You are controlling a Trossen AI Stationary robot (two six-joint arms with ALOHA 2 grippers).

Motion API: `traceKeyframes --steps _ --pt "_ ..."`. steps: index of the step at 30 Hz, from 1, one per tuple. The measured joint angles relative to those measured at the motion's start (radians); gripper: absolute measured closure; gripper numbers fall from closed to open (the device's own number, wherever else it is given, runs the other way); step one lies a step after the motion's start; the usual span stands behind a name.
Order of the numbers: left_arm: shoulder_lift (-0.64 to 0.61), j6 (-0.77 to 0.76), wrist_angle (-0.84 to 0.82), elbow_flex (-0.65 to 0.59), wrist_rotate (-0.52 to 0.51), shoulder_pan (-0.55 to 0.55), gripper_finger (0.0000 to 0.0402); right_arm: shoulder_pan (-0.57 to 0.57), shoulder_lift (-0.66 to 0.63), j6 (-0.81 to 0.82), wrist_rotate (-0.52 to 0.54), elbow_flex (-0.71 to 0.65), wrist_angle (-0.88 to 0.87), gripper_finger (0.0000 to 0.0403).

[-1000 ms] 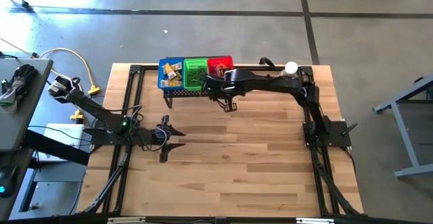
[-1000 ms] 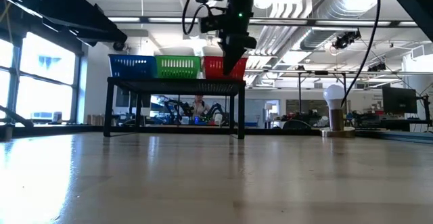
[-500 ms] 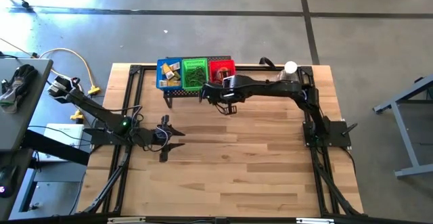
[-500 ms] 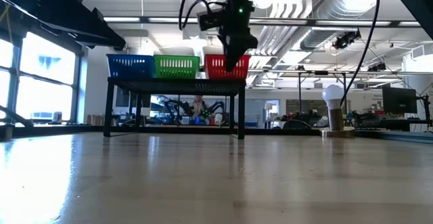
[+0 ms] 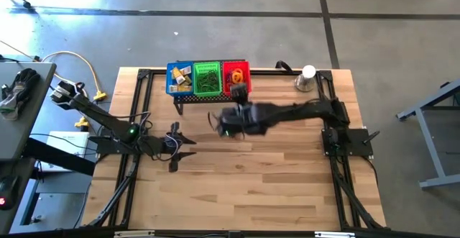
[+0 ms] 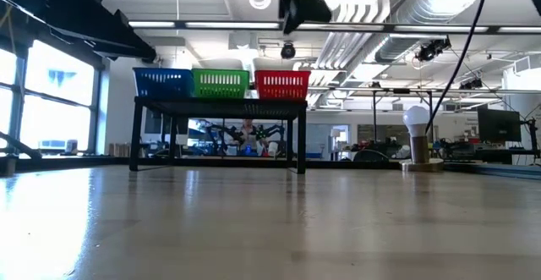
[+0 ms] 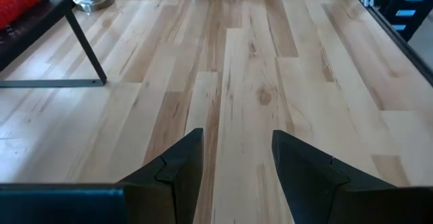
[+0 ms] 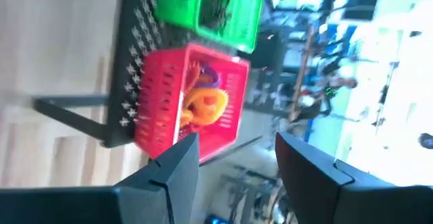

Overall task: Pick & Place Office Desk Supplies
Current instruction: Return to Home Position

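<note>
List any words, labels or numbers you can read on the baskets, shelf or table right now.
No text is legible in any view.
The blue basket, green basket and red basket show no lettering.
The yellow blocks in the blue basket are too small to show any print.
The silver cup shows none.

Both arms off the shelf, fingers apart.
The right gripper hangs high just in front of the shelf, above its top, at the end of an arm stretched out from its base, fingers parted. The left gripper sits low, well in front of the shelf's left end, fingers spread.
</note>
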Motion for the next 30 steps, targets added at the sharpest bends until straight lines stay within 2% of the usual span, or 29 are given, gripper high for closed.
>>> traceKeyframes --steps 4,7,9,11,13,16,18,20,24,27,30 --pt "-0.030 -0.012 0.000 0.000 -0.001 0.000 0.0231 0.140 -0.070 0.167 0.091 0.002 -0.101 0.0218" --pt "-0.070 -0.023 -0.001 0.000 -0.024 0.000 0.0235 0.255 -0.112 0.437 0.118 0.000 -0.259 0.0224" --pt "-0.107 -0.022 -0.010 0.000 -0.066 0.000 0.0245 0.324 -0.135 0.639 0.069 0.000 -0.358 0.0237" --pt "-0.152 -0.006 -0.022 0.000 -0.078 0.001 0.0264 0.379 -0.169 0.784 -0.030 -0.012 -0.376 0.0260" --pt "-0.204 0.037 -0.055 0.000 -0.082 0.010 0.0292 0.434 -0.230 0.822 -0.151 -0.037 -0.382 0.0294" --pt "-0.302 0.078 -0.161 0.019 -0.145 0.041 0.0351 0.492 -0.345 0.855 -0.221 -0.098 -0.380 0.0361" --pt "-0.364 0.101 -0.218 0.034 -0.177 0.069 0.0387 0.532 -0.445 0.899 -0.249 -0.169 -0.378 0.0390" --pt "-0.438 0.131 -0.280 0.038 -0.195 0.103 0.0394 0.555 -0.565 0.956 -0.237 -0.249 -0.379 0.0396" --pt "-0.586 0.155 -0.376 0.039 -0.204 0.182 0.0400 0.592 -0.840 1.092 -0.140 -0.481 -0.337 0.0400" --pt "-0.674 0.111 -0.429 0.029 -0.156 0.241 0.0401 0.620 -1.063 1.134 -0.118 -0.704 -0.172 0.0400" --pt "-0.722 0.080 -0.432 -0.011 -0.074 0.296 0.0401 0.605 -1.270 1.021 -0.106 -0.949 0.104 0.0400"
